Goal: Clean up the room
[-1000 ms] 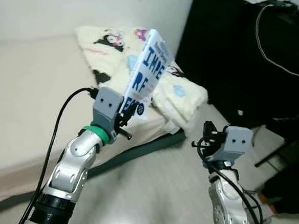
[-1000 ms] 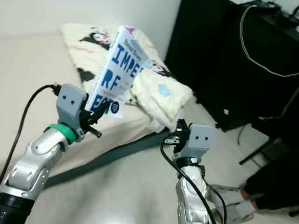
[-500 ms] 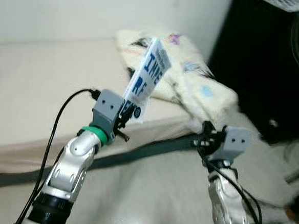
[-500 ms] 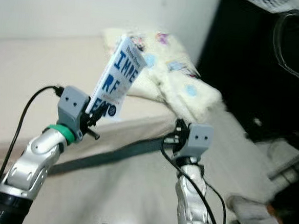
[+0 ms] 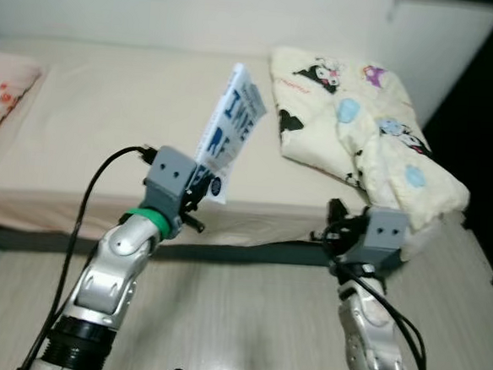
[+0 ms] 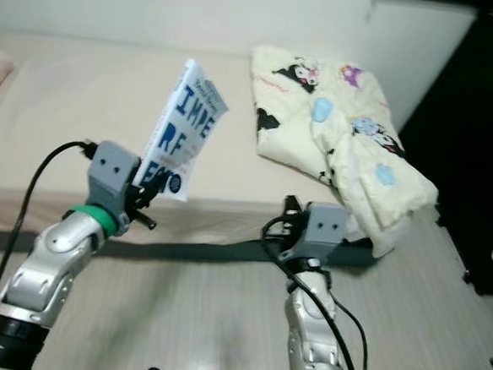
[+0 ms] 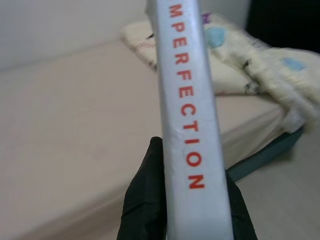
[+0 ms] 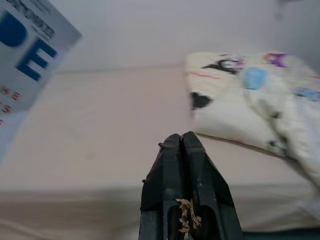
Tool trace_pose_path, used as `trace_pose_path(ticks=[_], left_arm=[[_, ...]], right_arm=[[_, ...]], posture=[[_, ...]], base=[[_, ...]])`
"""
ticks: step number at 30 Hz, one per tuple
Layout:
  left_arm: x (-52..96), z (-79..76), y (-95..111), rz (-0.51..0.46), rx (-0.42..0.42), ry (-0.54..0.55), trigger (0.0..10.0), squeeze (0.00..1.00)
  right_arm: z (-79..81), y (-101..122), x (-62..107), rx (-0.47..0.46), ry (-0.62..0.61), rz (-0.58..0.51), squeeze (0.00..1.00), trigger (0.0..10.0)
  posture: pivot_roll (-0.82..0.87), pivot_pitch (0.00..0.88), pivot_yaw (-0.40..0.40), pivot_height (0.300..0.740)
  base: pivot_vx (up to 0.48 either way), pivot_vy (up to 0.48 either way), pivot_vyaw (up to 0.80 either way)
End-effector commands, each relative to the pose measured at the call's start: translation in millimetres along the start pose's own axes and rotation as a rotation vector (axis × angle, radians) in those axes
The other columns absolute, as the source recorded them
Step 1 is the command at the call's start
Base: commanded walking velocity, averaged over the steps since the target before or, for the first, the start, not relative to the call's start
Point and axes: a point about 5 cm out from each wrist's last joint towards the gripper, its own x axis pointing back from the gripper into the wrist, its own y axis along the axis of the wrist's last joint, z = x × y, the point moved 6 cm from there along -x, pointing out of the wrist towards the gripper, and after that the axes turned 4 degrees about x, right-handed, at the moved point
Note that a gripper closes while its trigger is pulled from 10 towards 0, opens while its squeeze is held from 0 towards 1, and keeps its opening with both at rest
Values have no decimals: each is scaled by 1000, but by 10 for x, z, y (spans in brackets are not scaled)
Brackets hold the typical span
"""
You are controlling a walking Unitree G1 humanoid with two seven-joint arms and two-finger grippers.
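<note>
Where the low bed with the beige sheet [image 5: 91, 115] runs across the scene, its front edge sits just ahead of both arms, with a dark strip along its base and pale wood-look floor [image 5: 245, 320] below. At the far left a pink patterned pillow [image 5: 3, 92] lies on the mattress corner. The wide middle of the sheet is bare, from the pillow across to the bedding on the right.

The left arm rises from the lower left, bent at the elbow, a green ring at its wrist and a black cable looping off to the side. Its left end effector [image 5: 197, 192] points up and forward over the bed's front edge and is clamped on the lower end of a white paperback book with blue lettering [image 5: 232, 125]. The book stands nearly upright in the air, tilted slightly to the right, above the mattress edge. In the left wrist view its pale spine [image 7: 187, 110] with red letters is pinched between the black fingers [image 7: 145, 200].

The right arm stands upright in front of the bed's edge; its right end effector [image 8: 182, 145] has its two fingers pressed together, empty.

On the right part of the bed a cream cartoon-print quilt [image 5: 361, 125] lies crumpled, one end drooping over the front edge. Dark furniture [image 6: 485, 168] bounds the floor on the far right.
</note>
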Motion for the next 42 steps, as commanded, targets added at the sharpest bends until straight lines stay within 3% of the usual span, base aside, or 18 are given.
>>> trace_pose_path(ticks=[1,16,25,30,37,42], left_arm=[[6,-10,50,-25,-12,4,10000,0],[37,39,-70,8,-39,47,10000,0],[61,135,-179,28,-51,107,10000,0],[109,308,-243,41,-97,207,10000,0],[118,345,-238,33,-110,239,10000,0],[100,357,-230,29,-112,262,10000,0]], right_arm=[[6,-56,45,-8,8,18,0,10000],[67,-63,50,9,41,17,0,10000],[91,-86,53,19,60,26,0,10000],[93,-89,46,21,71,27,0,10000],[94,-89,41,11,73,26,0,10000],[91,-121,29,0,59,47,0,10000]], posture=[[18,56,14,740],[23,60,18,740],[24,56,11,740],[26,53,7,740],[26,53,7,740],[24,52,6,740]], base=[[0,0,731],[0,0,723],[0,0,702],[0,0,693],[0,0,679],[423,0,165]])
